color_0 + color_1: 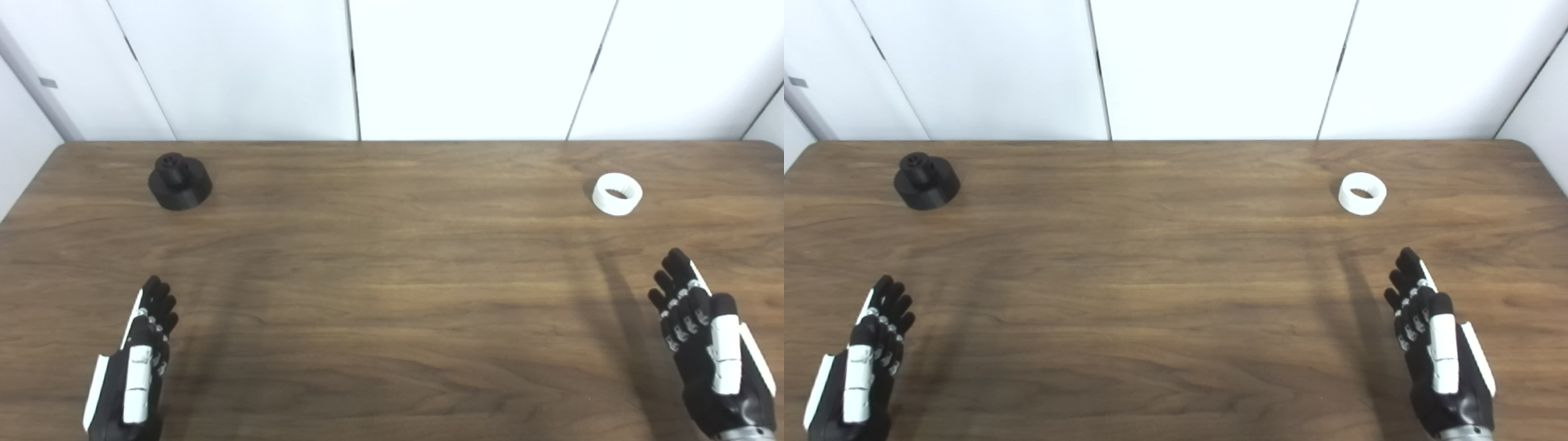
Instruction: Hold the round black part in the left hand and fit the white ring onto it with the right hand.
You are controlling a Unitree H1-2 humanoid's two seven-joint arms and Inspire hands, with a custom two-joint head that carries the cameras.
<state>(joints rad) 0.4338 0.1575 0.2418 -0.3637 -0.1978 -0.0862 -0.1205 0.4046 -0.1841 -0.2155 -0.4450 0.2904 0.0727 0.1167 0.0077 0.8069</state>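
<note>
Both of my hands are empty, fingers extended and held edge-on above the wooden table (392,294). The left hand (138,367) waits at the near left, the right hand (710,349) at the near right; neither touches anything.

The round black part (179,182) stands upright at the far left, well ahead of the left hand. It shows a wide cylindrical base and a narrower raised hub on top, the hub face marked with small holes. I judge it to be rigid moulded or printed plastic, light for its bulk and matt enough to resist slipping. I would take it around the wide base, fingers on one side and thumb opposite, leaving the hub fully exposed for the fit.

The white ring (617,193) lies at the far right, ahead of the right hand and well apart from the black part, tipped slightly so that its bore faces up and toward me. It looks like a short, thick-walled, stiff sleeve, very light and probably smooth. I expect it to skid or roll if nudged sideways. I would pinch it across its outer wall, or with one fingertip inside the bore, keeping its axis free to line up with the hub. Neither piece looks fragile, though a tilted ring may jam.
</note>
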